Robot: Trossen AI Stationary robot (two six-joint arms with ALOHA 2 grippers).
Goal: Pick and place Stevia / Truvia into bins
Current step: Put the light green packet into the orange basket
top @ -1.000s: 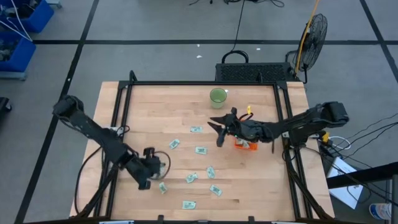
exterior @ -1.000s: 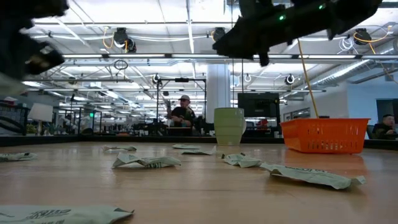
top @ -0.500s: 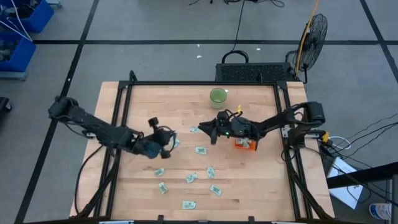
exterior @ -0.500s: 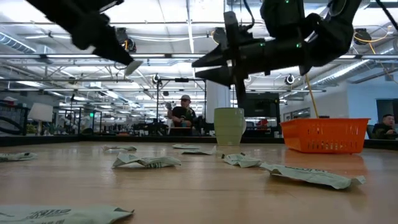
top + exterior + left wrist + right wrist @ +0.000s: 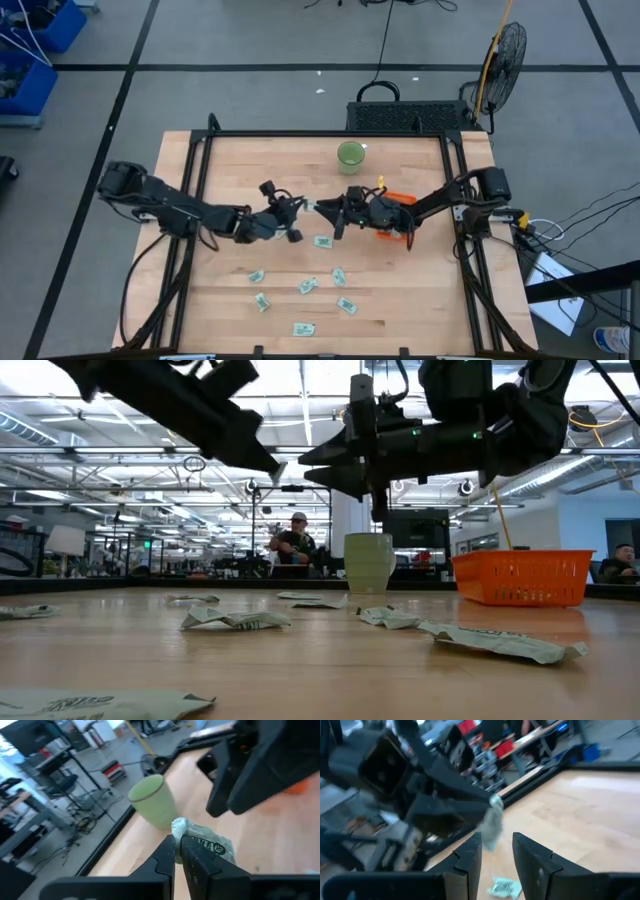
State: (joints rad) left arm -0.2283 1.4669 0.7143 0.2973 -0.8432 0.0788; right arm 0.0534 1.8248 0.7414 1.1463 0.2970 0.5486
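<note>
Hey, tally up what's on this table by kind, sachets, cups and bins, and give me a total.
Loose sachets on the table: 7 showing in the high view; the arms may hide more
Held sachet, pinched in the left gripper: 1
Green cup: 1
Orange bin: 1
Total: 10

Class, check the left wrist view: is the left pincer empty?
No: the left pincer pinches a green-and-white sachet between its fingertips, above the table near the green cup.
</note>
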